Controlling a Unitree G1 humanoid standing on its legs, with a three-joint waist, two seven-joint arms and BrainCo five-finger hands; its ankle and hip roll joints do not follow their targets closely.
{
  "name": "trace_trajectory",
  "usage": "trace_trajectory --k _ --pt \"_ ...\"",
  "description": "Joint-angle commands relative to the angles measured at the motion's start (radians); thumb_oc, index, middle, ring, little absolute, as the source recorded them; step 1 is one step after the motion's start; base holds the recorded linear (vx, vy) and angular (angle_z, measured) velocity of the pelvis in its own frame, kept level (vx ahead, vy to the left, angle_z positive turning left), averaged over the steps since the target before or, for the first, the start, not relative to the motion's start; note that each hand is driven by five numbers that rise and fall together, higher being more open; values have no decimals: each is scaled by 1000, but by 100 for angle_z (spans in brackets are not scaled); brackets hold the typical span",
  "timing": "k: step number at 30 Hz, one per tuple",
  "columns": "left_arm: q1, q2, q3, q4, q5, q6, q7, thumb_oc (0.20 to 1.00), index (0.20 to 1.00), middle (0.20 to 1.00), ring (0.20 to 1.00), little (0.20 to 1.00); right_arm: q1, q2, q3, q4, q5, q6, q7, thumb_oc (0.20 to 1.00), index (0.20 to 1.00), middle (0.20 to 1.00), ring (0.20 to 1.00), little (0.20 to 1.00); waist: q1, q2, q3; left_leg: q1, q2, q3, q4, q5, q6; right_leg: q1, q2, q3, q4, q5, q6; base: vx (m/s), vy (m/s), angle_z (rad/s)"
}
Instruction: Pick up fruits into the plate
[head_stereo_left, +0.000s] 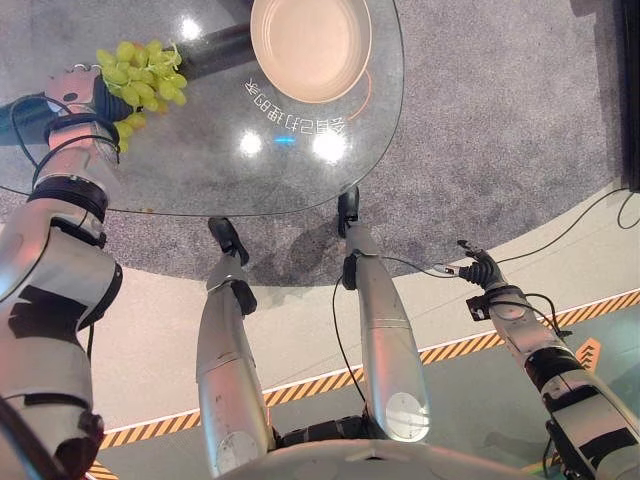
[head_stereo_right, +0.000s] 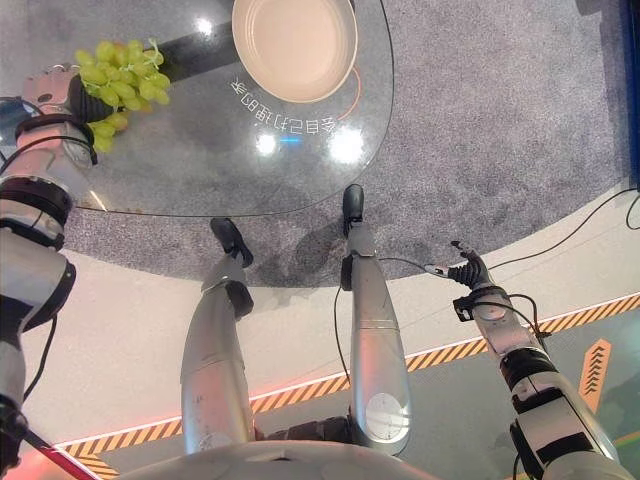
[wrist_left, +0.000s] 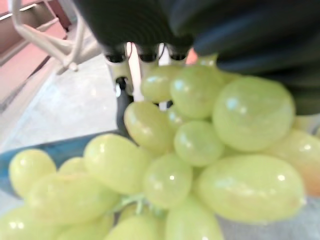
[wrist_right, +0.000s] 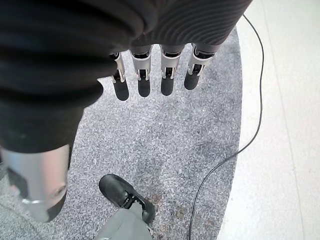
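A bunch of green grapes (head_stereo_left: 140, 75) is at the far left of the round glass table (head_stereo_left: 250, 170), in my left hand (head_stereo_left: 80, 95), whose fingers curl round it. In the left wrist view the grapes (wrist_left: 190, 150) sit right under the fingers (wrist_left: 140, 55). A cream plate (head_stereo_left: 310, 45) stands empty at the table's far side, to the right of the grapes. My right hand (head_stereo_left: 478, 272) hangs low at the right, off the table, over the floor. Its fingers (wrist_right: 150, 75) are relaxed and hold nothing.
The table top between the grapes and the plate bears only printed lettering (head_stereo_left: 290, 118). Grey carpet (head_stereo_left: 500, 120) lies beneath and around the table. A yellow-and-black striped line (head_stereo_left: 480, 342) crosses the pale floor nearer to me.
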Motion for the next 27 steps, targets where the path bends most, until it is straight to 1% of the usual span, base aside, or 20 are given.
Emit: trace_trajectory --k 1,5,6,7,12,16,17,18,20,25,26,27 --pt "91 3 80 34 -97 -53 67 200 200 200 200 200 98 -20 24 -38 13 -10 -41 1000 1000 1000 1000 1000 -12 -13 -20 -2 -68 -4 57 -113 -14 30 113 -13 22 -77 -21 -15 -9 5" --pt "112 -3 146 -13 -248 -115 141 200 200 200 200 200 116 -5 26 -61 27 -22 -55 1000 1000 1000 1000 1000 -4 -12 -20 17 -70 -5 45 -110 -15 47 114 -16 21 -83 -21 -29 -22 2" --pt "116 -3 177 -32 -282 -143 164 200 200 200 200 200 117 1 24 -73 26 -26 -60 1000 1000 1000 1000 1000 -3 -15 -20 11 -75 6 27 -73 -7 38 110 -22 7 -53 -29 -93 -54 1" --pt "130 -2 205 -64 -316 -165 179 200 200 200 200 200 127 7 22 -89 28 -28 -61 1000 1000 1000 1000 1000 1 -14 -20 26 -77 6 20 -72 -7 52 109 -26 4 -57 -28 -95 -62 2" --pt "209 -5 307 -194 -390 -220 250 200 200 200 200 200 161 40 10 -149 15 -25 -67 1000 1000 1000 1000 1000 25 -11 -20 106 -81 10 -24 -69 -13 131 91 -51 -19 -63 -19 -16 -49 5" --pt "259 0 370 -271 -407 -267 288 200 200 200 200 200 179 58 9 -177 3 -26 -75 1000 1000 1000 1000 1000 41 -8 -20 165 -80 15 -47 -68 -16 191 76 -71 -34 -71 -16 -15 -38 7" --pt "285 0 396 -315 -408 -283 307 200 200 200 200 200 188 64 2 -188 -5 -20 -78 1000 1000 1000 1000 1000 49 -3 -20 200 -82 15 -61 -67 -17 224 69 -79 -40 -76 -14 -7 -15 4" --pt "292 -1 400 -325 -414 -283 310 200 200 200 200 200 190 65 1 -191 -7 -19 -78 1000 1000 1000 1000 1000 50 -2 -20 208 -82 16 -66 -67 -16 231 68 -80 -41 -77 -14 1 -3 4" --pt "322 -5 430 -368 -415 -300 329 200 200 200 200 200 199 68 -7 -199 -13 -13 -76 1000 1000 1000 1000 1000 58 5 -20 248 -82 18 -79 -67 -16 267 61 -89 -42 -87 -12 11 9 5" --pt "389 -15 485 -462 -424 -324 347 200 200 200 200 200 217 76 -28 -205 -26 -22 -65 1000 1000 1000 1000 1000 74 22 -20 334 -82 23 -107 -66 -14 351 47 -106 -46 -110 -12 4 3 1" --pt "412 -19 501 -491 -436 -338 347 200 200 200 200 200 226 75 -38 -224 -21 -31 -51 1000 1000 1000 1000 1000 77 28 -20 360 -84 21 -113 -67 -12 377 45 -108 -46 -116 -12 0 0 0" --pt "418 -20 505 -499 -438 -339 345 200 200 200 200 200 229 76 -41 -231 -15 -33 -44 1000 1000 1000 1000 1000 77 29 -20 368 -84 20 -115 -67 -12 384 44 -108 -46 -117 -12 0 0 0"
